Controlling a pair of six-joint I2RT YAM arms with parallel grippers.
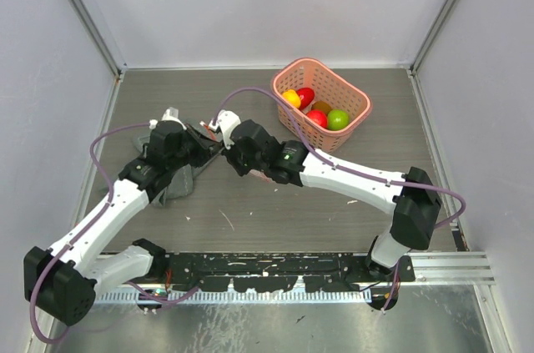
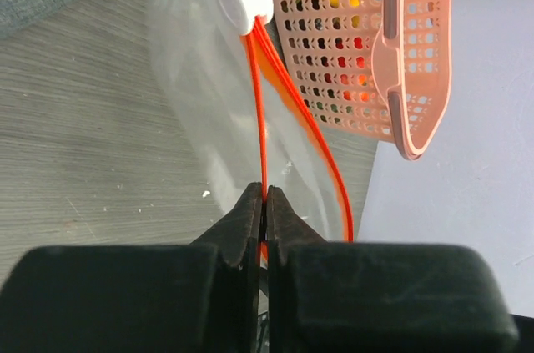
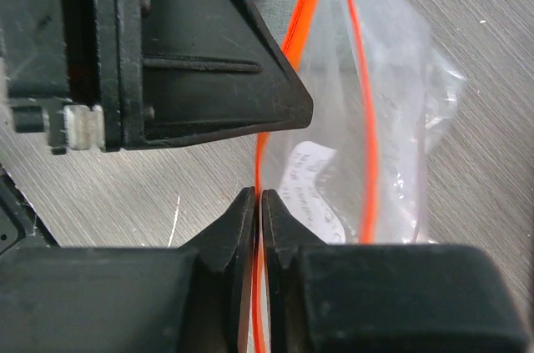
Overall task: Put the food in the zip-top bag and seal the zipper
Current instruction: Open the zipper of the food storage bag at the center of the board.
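The zip-top bag (image 2: 209, 94) is looking thin, clear and crinkly. It is likely very light and limp, and its film is probably slippery, so it is going to sag and fold wherever nothing is supporting it. The zipper (image 2: 260, 119) is the one firmer part, a narrow red-orange strip with a white slider (image 2: 244, 1) sitting at its far end. That strip is the sensible place to be gripping, one lip on each side, with the slider left free for the sealing.

The left claw (image 2: 264, 213) is pinching fully closed on one orange lip, with no gap showing between its fingers. The right claw (image 3: 258, 207) is likewise closed tight on an orange lip. The second lip is bowing away to its right, so the mouth is standing partly open.

The bag is hanging between the two claws over the wooden surface (image 1: 334, 219), left of the pink basket (image 1: 350, 132) and just beside the grey cloth (image 1: 179, 182). The food (image 1: 315, 107) is lying in the basket.
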